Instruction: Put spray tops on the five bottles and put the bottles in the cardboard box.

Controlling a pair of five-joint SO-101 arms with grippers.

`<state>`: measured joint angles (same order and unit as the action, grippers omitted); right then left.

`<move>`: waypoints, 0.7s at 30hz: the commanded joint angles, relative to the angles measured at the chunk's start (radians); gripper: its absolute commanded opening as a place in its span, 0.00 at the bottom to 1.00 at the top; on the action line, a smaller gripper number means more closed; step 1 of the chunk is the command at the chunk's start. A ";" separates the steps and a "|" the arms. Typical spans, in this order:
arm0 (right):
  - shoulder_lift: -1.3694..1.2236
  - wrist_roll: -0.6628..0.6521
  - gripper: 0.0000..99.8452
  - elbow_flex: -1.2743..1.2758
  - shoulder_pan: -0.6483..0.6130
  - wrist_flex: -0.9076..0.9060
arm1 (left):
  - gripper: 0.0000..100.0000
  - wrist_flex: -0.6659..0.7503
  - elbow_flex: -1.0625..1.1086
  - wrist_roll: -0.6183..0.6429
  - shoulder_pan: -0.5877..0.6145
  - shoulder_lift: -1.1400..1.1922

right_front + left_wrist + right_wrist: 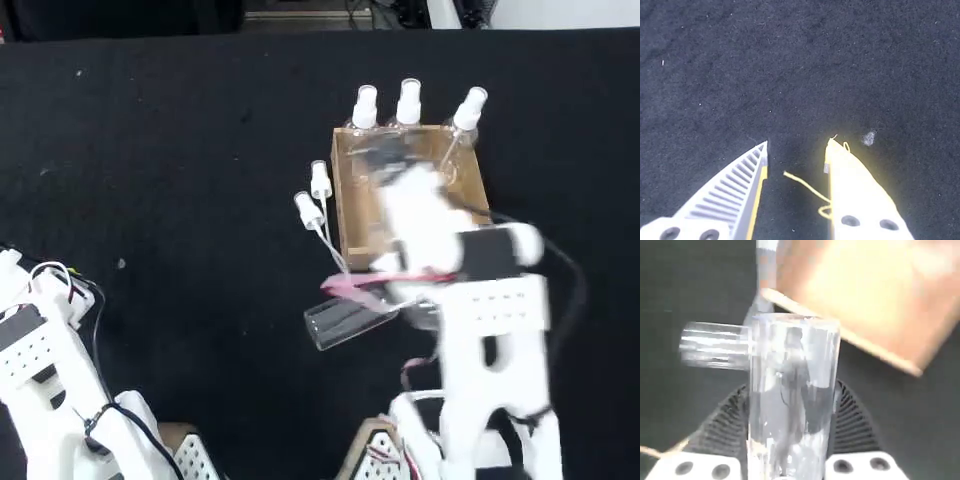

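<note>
Bottle point(790, 375) pinched between right jaws, just beside cardboard box point(865, 290); left jaws spread above bench point(740, 60).

Cardboard box point(350, 215): one. Capped bottles point(408, 102), each bearing a white spray top: three. Loose spray tops point(320, 180), white, with dip tubes: two. Uncapped clear bottles: two, marked bottle A point(715, 345) and bottle B point(790, 355). Bottles in all: five. Spray tops in all: five. Robot arms: two, one gripper each, left gripper point(797, 147) and right gripper point(790, 390).
</note>
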<state>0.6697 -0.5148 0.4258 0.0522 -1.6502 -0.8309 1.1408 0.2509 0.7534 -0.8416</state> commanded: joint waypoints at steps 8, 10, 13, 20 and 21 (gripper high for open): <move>-0.077 -0.222 0.04 0.259 0.842 0.560 | 0.18 0.011 -0.045 0.009 -0.070 -0.018; -0.176 -0.221 0.04 0.252 0.868 0.609 | 0.18 0.011 -0.044 0.011 -0.077 -0.018; -0.343 -0.144 0.04 0.182 0.875 0.646 | 0.18 0.011 -0.044 0.009 -0.077 -0.018; -0.639 0.118 0.04 -0.025 0.841 0.664 | 0.18 0.009 -0.042 0.006 -0.074 -0.018; -0.668 0.143 0.04 -0.036 0.833 0.664 | 0.18 0.009 -0.042 0.006 -0.073 -0.018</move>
<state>0.0529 -0.4457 0.4856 0.9037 -1.0073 -0.8309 1.1408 0.2509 0.6905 -0.8416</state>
